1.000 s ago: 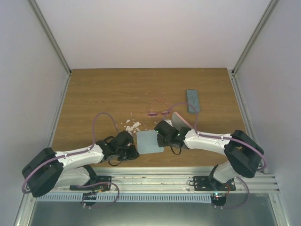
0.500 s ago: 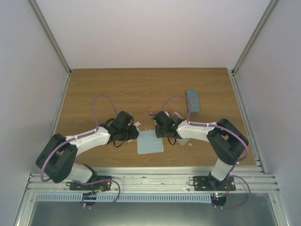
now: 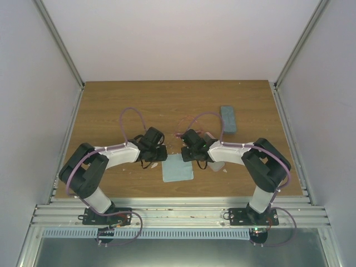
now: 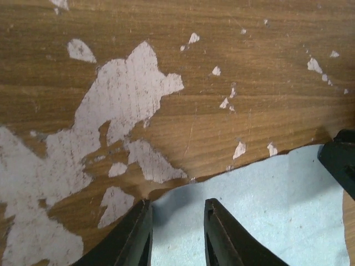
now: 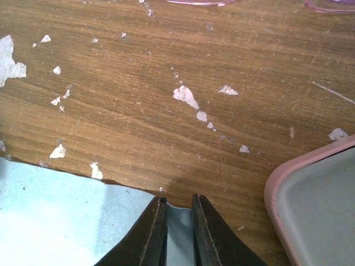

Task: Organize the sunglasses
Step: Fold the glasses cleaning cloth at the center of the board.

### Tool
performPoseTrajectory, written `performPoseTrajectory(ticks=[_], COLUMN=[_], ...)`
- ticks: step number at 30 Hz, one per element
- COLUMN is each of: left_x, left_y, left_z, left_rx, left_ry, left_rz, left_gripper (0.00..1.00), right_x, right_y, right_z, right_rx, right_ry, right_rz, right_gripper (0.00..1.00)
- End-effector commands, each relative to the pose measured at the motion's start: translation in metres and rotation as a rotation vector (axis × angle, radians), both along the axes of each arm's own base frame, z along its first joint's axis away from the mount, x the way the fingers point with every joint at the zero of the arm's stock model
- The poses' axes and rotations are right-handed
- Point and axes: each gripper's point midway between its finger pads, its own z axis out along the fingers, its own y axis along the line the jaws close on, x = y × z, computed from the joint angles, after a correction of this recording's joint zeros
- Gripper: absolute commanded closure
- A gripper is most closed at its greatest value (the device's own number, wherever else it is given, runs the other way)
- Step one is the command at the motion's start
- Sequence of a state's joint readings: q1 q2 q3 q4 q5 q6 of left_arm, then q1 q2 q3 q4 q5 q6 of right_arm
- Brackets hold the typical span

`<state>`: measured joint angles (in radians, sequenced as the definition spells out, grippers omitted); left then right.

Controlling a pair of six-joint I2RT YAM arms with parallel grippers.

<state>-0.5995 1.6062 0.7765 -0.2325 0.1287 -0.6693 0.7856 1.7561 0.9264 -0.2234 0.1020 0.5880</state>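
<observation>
The pink-framed sunglasses (image 3: pixel 187 132) lie on the wooden table just beyond my two grippers. Their rims show at the top edge of the right wrist view (image 5: pixel 195 2). A light blue cloth (image 3: pixel 178 168) lies flat between the arms. My left gripper (image 3: pixel 163 155) is at the cloth's far left corner. Its jaws stand open with that corner (image 4: pixel 183 221) lying between them (image 4: pixel 176 206). My right gripper (image 3: pixel 188 157) is at the far right corner. Its jaws (image 5: pixel 178 200) are drawn close with a narrow gap, and the cloth's corner (image 5: pixel 178 221) fills the gap.
An open pink case (image 5: pixel 316 205) with a grey inside lies right of the right gripper, partly under that arm (image 3: pixel 216 164). A blue-grey case (image 3: pixel 228 118) sits at the back right. The table (image 4: pixel 249 66) has white worn patches.
The left arm has swung forward, from beside the cloth's near half to its far left corner. The right jaws have narrowed over the cloth's corner.
</observation>
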Motion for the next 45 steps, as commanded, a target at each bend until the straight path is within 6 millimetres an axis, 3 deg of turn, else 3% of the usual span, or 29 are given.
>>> performPoseTrajectory(ticks=[1, 7, 13, 20, 33, 36, 45], left_x=[0.005, 0.002, 0.001, 0.002, 0.006, 0.001, -0.023], left_y=[0.003, 0.000, -0.001, -0.001, -0.011, -0.013, -0.008], left_z=[-0.009, -0.011, -0.012, -0.017, 0.031, 0.033, 0.028], left_rx=[0.033, 0.023, 0.024, 0.038, -0.044, -0.063, -0.090], left_ry=[0.001, 0.014, 0.017, 0.028, -0.084, -0.091, -0.074], left_rz=[-0.001, -0.018, -0.030, -0.038, -0.091, -0.118, -0.174], left_gripper=[0.73, 0.79, 0.87, 1.00, 1.00, 1.00, 1.00], right_x=[-0.010, -0.011, -0.009, -0.005, -0.003, -0.007, -0.033], right_y=[-0.005, -0.006, -0.005, -0.003, 0.001, 0.001, -0.010], right_z=[-0.014, -0.012, -0.010, -0.004, 0.030, 0.033, 0.018], right_rx=[-0.014, -0.012, -0.012, -0.004, 0.053, 0.068, 0.087], right_ry=[0.043, 0.040, 0.035, 0.020, -0.034, -0.032, 0.015], right_rz=[0.020, 0.023, 0.022, 0.018, 0.024, 0.038, 0.069], right_gripper=[0.87, 0.89, 0.99, 0.99, 0.99, 0.99, 0.99])
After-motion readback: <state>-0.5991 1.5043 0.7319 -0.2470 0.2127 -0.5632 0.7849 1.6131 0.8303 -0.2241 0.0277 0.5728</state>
